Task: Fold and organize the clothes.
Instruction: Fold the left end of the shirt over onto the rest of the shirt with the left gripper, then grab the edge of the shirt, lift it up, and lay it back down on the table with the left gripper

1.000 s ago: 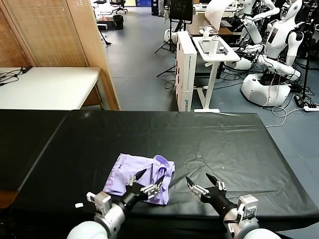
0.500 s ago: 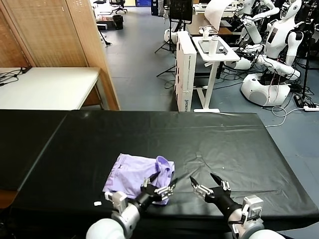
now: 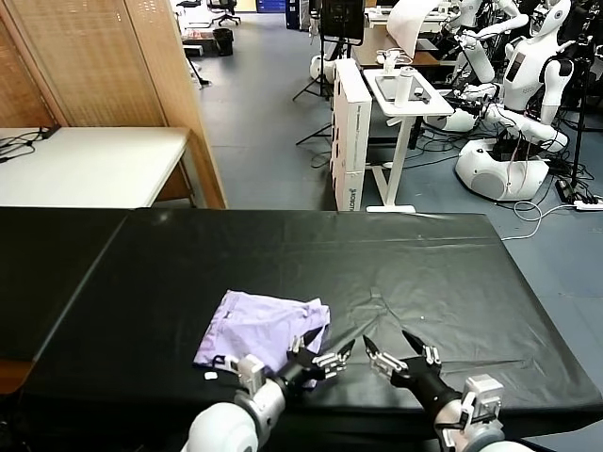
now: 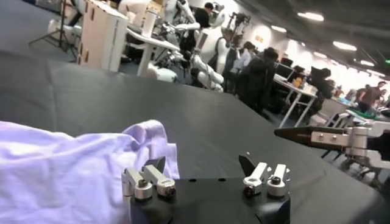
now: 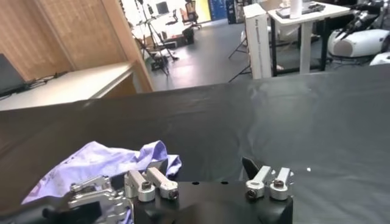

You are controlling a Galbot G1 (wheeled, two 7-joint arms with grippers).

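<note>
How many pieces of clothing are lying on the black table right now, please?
1: a crumpled lavender T-shirt near the front edge of the black table, just left of the open left gripper. Folds could hide more.

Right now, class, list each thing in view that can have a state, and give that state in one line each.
T-shirt: loosely folded and rumpled, lying flat on the table, not held.
Left gripper: open, empty, at the shirt's near right corner.
Right gripper: open, empty, well above bare table right of the shirt.
Black table: covered with a wrinkled black sheet.
</note>
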